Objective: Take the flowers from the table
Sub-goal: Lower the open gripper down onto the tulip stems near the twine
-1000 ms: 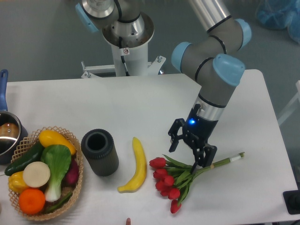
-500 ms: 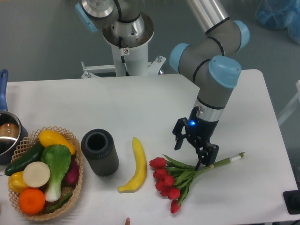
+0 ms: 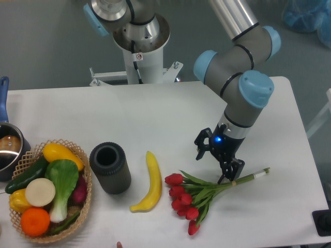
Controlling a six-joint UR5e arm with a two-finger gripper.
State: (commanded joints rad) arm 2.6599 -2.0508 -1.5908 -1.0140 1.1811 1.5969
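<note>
The flowers [image 3: 199, 199] lie flat on the table [image 3: 155, 113] close to its front edge, right of centre, red heads pointing to the front left and the long green stems running out to the right. The gripper [image 3: 216, 163] stands over the stem end of the bunch, its jaws spread wide: one finger tip is over the stems in the view, near the pale band, the other finger is well clear on the far side, and nothing is held between them. Whether the near fingertip actually touches the stems cannot be determined. A yellow banana [image 3: 148, 183] lies just left of the flower heads, apart from them. Further left stands a dark cylindrical cup [image 3: 110, 167], upright with its mouth open. At the front left corner a wicker basket [image 3: 62, 233] holds mixed vegetables and fruit. A pot [image 3: 8, 150] with a blue handle is cut off by the left edge of the view. The table is white with rounded corners; the arm's base pedestal [image 3: 138, 46] stands behind its rear edge on a grey floor.
</note>
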